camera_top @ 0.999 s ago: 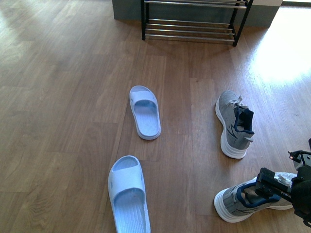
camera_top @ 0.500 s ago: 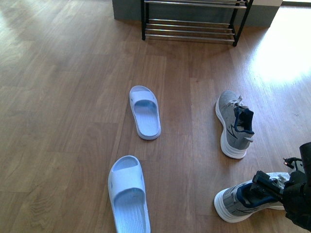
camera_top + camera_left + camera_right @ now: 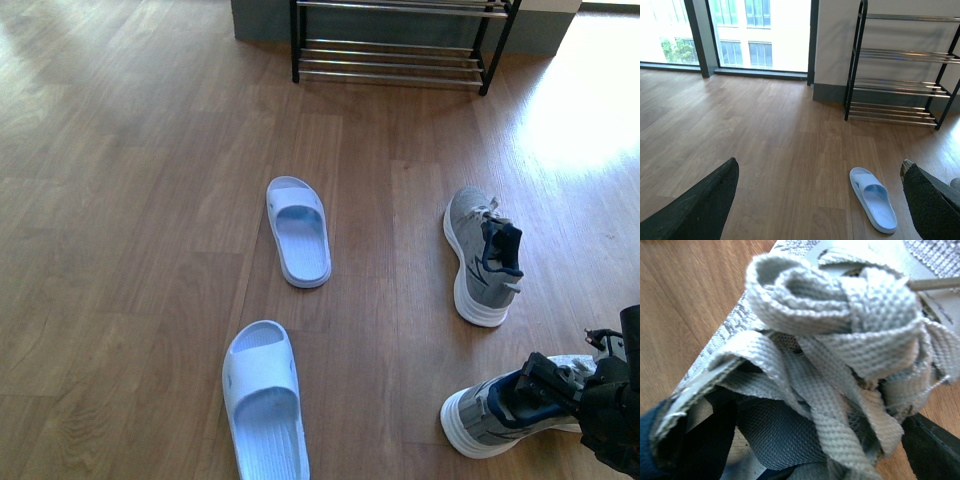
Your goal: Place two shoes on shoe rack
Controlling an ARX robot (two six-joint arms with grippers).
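One grey knit sneaker [image 3: 478, 420] lies at the lower right of the front view, its white-soled heel pointing toward the left edge. The right gripper [image 3: 540, 383] sits at its navy collar. In the right wrist view the sneaker's knotted laces [image 3: 840, 325] and tongue fill the frame, and a dark finger [image 3: 705, 440] shows at each lower corner, so the claw is spread wide around them rather than pinched. The other grey sneaker [image 3: 480, 255] lies above it at right of centre, apart from it, with its toe toward the top. Two pale blue slides rest to the left, one [image 3: 298, 230] near the middle and one [image 3: 263, 400] at the bottom edge. The black shoe rack [image 3: 400, 60] stands at the top centre on the wooden floor [image 3: 130, 200], its chrome bars bare. The left gripper [image 3: 819, 165] is out of the front view. Its own camera shows its jaws wide apart and holding nothing, with the rack, one slide and a window [image 3: 760, 30] beyond.
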